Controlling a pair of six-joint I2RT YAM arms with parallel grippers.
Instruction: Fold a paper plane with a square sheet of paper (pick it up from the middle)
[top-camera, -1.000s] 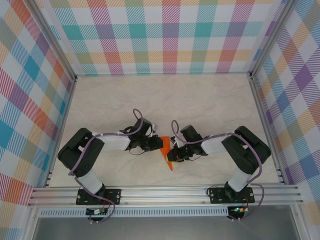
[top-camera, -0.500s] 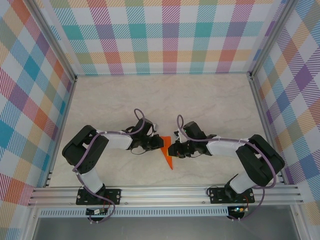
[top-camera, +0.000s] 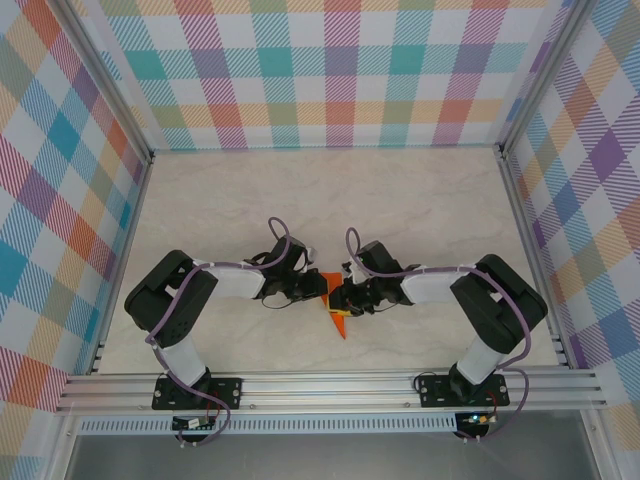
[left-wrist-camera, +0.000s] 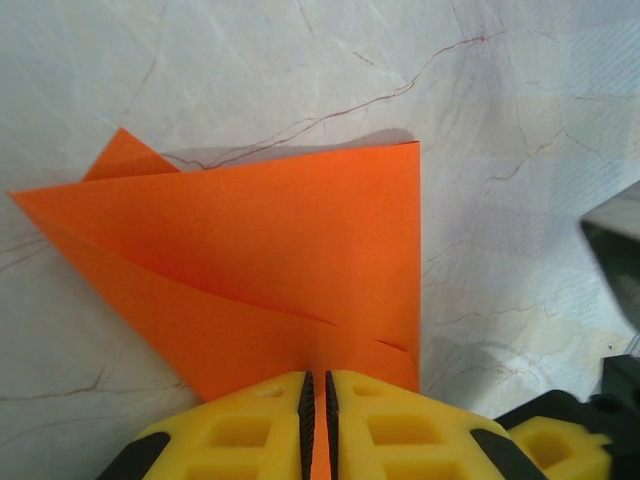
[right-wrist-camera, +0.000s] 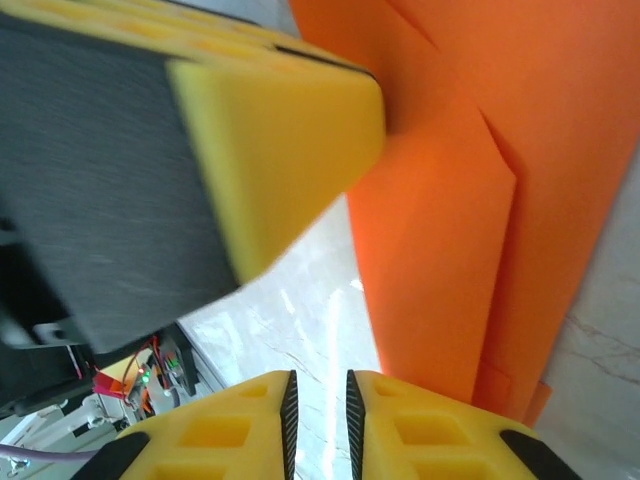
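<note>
The square sheet of paper (top-camera: 337, 318) is lying on the table (top-camera: 330, 200) near its front edge, already creased into a narrower pointed shape, and the two arms are reaching in from either side so that their tools are meeting right over it. The left tool (left-wrist-camera: 315, 378) is pressing down on the sheet: in the left wrist view its yellow fingers are close together with only a thin slit between them, and a sliver of orange is showing inside that slit. That pressure is probably serving as an anchor, pinning one edge so the layers are not sliding while the other arm is working a crease. The right tool (right-wrist-camera: 318, 378) is standing slightly apart and holding nothing; its own view is showing pale table through the narrow gap, with the paper lying just beside its right finger rather than between the two. The top view is giving the layout, with the arms mirrored and the orange tip poking out toward the bases, but the tools are covering most of the sheet there. The left wrist view is revealing the folds themselves: overlapping flaps, a straight right-hand edge and a small corner peeking out behind at the upper left. The right wrist view is adding a close look at stacked layers along one edge, plus a blurred yellow and black block (right-wrist-camera: 200, 150) looming at upper left, likely the other arm's finger.
</note>
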